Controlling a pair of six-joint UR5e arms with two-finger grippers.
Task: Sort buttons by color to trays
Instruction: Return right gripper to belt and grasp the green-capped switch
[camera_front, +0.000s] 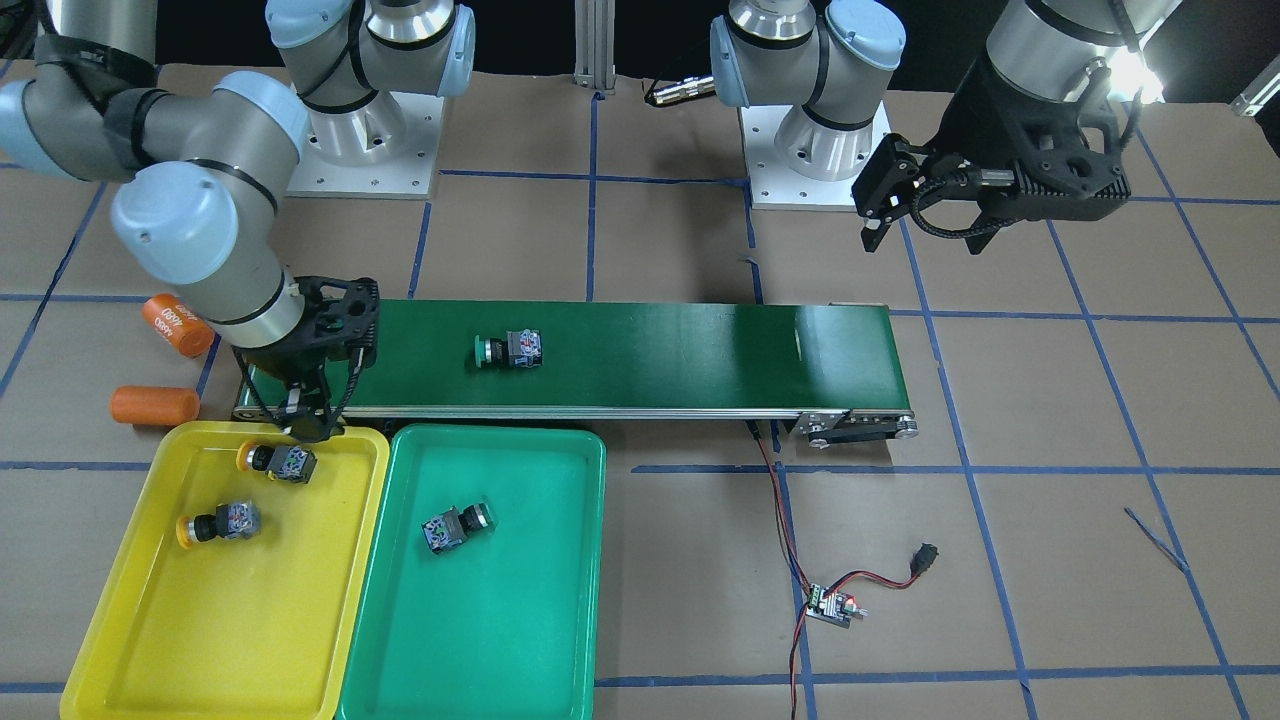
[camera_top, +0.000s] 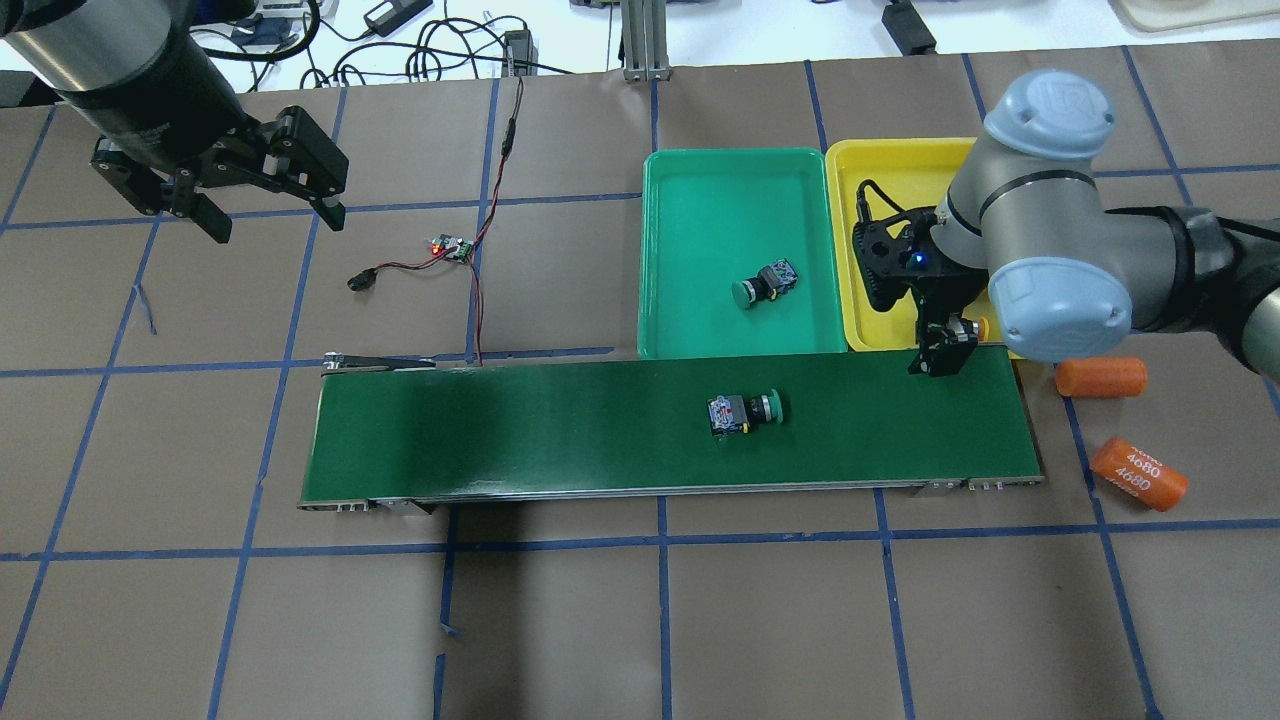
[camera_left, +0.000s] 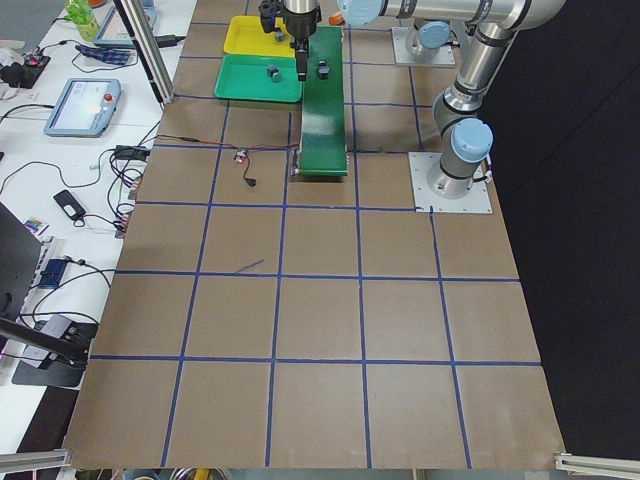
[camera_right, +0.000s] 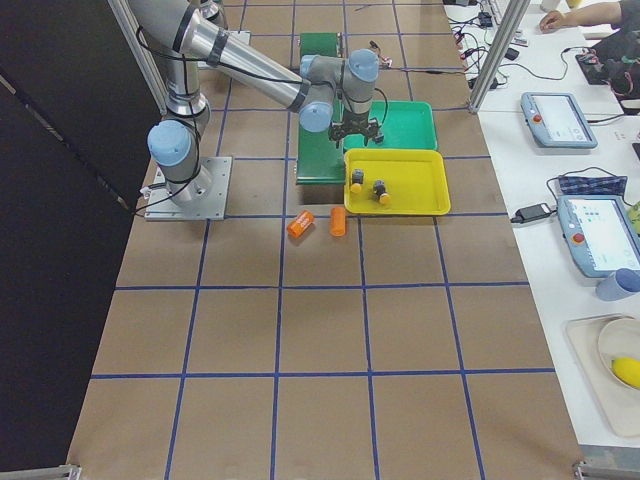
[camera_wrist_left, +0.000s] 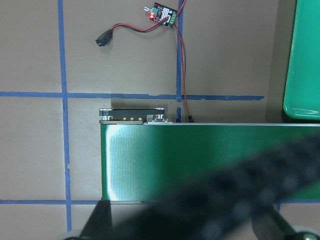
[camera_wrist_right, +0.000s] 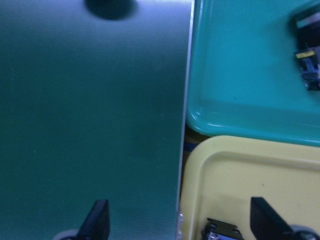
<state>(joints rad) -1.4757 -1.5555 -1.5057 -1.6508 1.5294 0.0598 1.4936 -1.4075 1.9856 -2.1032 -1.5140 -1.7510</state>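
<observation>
One green button (camera_front: 510, 350) (camera_top: 745, 410) lies on its side mid-belt. Another green button (camera_front: 458, 525) rests in the teal tray (camera_front: 500, 630) (camera_top: 700, 220). Two yellow buttons (camera_front: 277, 461) (camera_front: 218, 523) lie in the yellow tray (camera_front: 130, 610) (camera_top: 890, 170). My right gripper (camera_front: 310, 425) (camera_top: 945, 355) (camera_wrist_right: 180, 220) is open and empty, low over the line where the belt's end meets the yellow tray, right beside the nearer yellow button. My left gripper (camera_top: 275, 220) (camera_front: 925, 240) hangs open and empty, high above the table beyond the belt's other end.
The dark green conveyor belt (camera_front: 650, 350) (camera_top: 550, 430) runs across the middle, trays along its far side. Two orange cylinders (camera_top: 1100, 377) (camera_top: 1138, 473) lie past its right end. A small controller board (camera_top: 452, 248) with red and black wires sits near the left gripper.
</observation>
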